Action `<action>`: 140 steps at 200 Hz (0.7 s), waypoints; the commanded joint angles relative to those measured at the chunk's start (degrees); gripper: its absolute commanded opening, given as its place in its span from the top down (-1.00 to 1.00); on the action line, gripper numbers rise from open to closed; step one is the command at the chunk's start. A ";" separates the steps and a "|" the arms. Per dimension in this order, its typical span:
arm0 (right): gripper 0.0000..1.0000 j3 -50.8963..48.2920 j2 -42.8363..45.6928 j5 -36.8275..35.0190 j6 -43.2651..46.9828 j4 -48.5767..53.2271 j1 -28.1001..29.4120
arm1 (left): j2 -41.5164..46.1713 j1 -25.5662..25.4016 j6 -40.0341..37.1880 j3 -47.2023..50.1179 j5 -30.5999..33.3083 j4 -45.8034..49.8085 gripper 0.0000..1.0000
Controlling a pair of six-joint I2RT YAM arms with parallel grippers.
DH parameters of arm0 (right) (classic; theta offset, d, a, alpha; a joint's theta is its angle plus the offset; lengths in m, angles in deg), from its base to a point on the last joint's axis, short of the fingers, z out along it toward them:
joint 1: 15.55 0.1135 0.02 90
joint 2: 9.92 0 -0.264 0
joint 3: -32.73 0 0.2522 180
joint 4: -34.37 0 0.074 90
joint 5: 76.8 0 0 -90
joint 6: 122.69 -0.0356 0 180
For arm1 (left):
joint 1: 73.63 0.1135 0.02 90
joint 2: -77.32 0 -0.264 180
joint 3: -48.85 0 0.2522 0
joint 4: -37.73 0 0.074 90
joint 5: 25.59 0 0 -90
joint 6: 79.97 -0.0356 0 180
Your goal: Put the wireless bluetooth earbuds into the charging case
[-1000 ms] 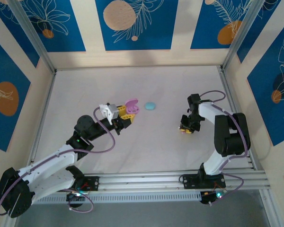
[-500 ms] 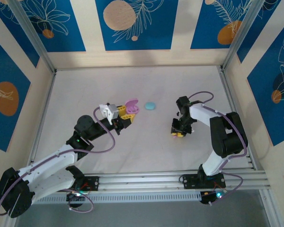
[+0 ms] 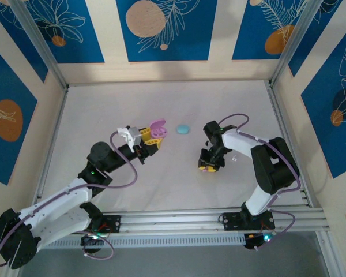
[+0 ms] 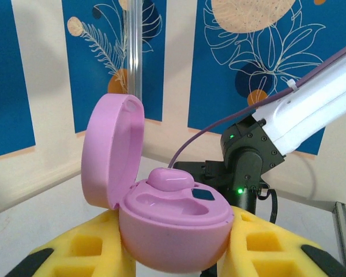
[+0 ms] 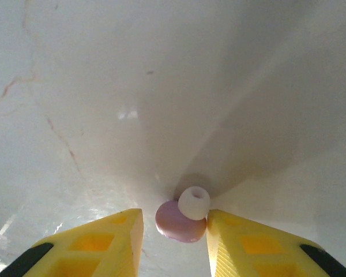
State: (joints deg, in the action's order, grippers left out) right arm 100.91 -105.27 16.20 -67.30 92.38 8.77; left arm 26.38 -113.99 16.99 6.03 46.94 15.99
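Earbud (image 5: 181,224), pink, lies on the table (image 5: 104,86) between the slightly parted jaws of the right gripper (image 5: 173,214) and may roll or squirt out if pinched off-centre; the left gripper (image 3: 150,139) clamps the open case (image 4: 173,228), well apart.

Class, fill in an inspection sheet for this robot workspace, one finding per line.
Surface: white table, faint brown marks.
Job's things: open pink pebble-shaped plastic case, one pink bud seated inside; pink white-tipped earbud lying loose on the table.
Clutter: closed pale blue oval case.
Claws: left claw shut on the pink case; right claw open astride the loose earbud.
Cables: purple cables loop along both arms.
Surroundings: blue leaf-print wall panels.
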 commanded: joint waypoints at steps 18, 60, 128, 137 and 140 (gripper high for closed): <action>0.26 -0.35 2.62 4.58 -4.18 1.03 3.20 | 0.84 -0.60 -0.46 -0.20 0.61 -1.16 0.56; 0.23 1.49 3.45 6.27 -3.13 2.28 6.17 | 0.92 -0.66 -0.06 -0.21 0.50 -1.20 0.57; 0.23 6.27 1.07 -6.59 11.55 3.16 4.80 | 1.63 -0.74 0.35 -0.20 0.62 -0.76 0.56; 0.23 6.71 -0.24 -7.35 13.25 2.92 4.71 | 1.82 -0.77 0.33 -0.38 0.52 -0.42 0.56; 0.23 6.87 -0.65 -7.42 13.68 2.91 4.67 | 1.85 -0.74 0.34 -0.38 0.51 -0.34 0.56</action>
State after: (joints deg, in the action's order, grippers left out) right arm 106.31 -102.53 12.88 -61.09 94.78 13.91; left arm 27.13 -114.05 17.05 6.05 47.09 16.03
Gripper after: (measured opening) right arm 0.385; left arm 0.325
